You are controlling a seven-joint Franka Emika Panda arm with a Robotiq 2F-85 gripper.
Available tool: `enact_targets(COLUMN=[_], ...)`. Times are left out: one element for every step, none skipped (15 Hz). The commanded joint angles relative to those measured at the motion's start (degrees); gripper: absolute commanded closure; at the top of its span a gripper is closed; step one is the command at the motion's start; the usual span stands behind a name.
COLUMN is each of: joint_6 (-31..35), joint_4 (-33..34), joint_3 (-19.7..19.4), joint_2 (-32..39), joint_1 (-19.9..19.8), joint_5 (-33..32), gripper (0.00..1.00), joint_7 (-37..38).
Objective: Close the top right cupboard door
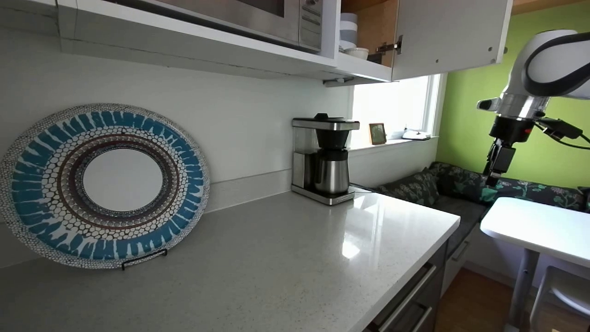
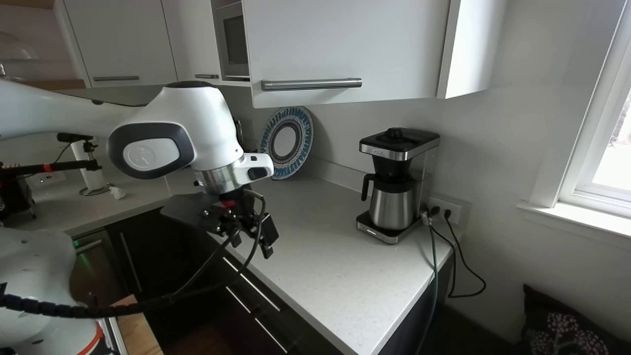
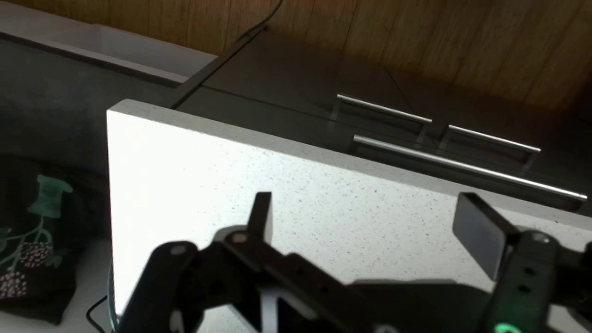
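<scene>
Cupboard door [image 1: 449,37], open: missed-push risk.
Our empty, spread fingers [image 3: 479,236] hang lower than it; if we sweep too low, we may pass underneath.

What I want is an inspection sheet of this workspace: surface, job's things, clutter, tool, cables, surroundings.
Surface: pale speckled countertop, with glare.
Job's things: top right cupboard door, open.
Clutter: coffee maker; round patterned plate, propped up.
Tool: open, holding nothing, lower than the door.
Cables: black cord looping below a wall outlet; wrist cable bowed out beside the tool.
Surroundings: green wall, window, white table, floral cushion.
</scene>
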Motion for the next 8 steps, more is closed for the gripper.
enact_targets(joint_6=[-2.19, -2.73, -3.57, -5.02, -7.02, -8.60, -9.92, -11.76], joint_4=[3.01, 3.95, 4.72, 6.07, 7.44, 8.94, 10.11, 11.88], joint_3=[-4.05, -4.82, -5.61, -6.73, -7.51, -8.60, -9.41, -10.48], joint_2=[1.48, 2.06, 2.37, 2.79, 3.10, 3.56, 3.75, 4.07], joint_1=[-0.72, -0.89, -0.85, -0.37, -0.14, 0.10, 0.24, 0.36], joint_5=[-2.45, -2.52, -1.86, -0.27, 0.72, 1.81, 2.73, 3.86], gripper=[0.00, 0.00, 0.00, 0.00, 0.00, 0.00, 0.00, 0.00], joint_7=[-7.54, -9.40, -11.15, -13.11, -14.85, -16.82, -18.53, -20.59])
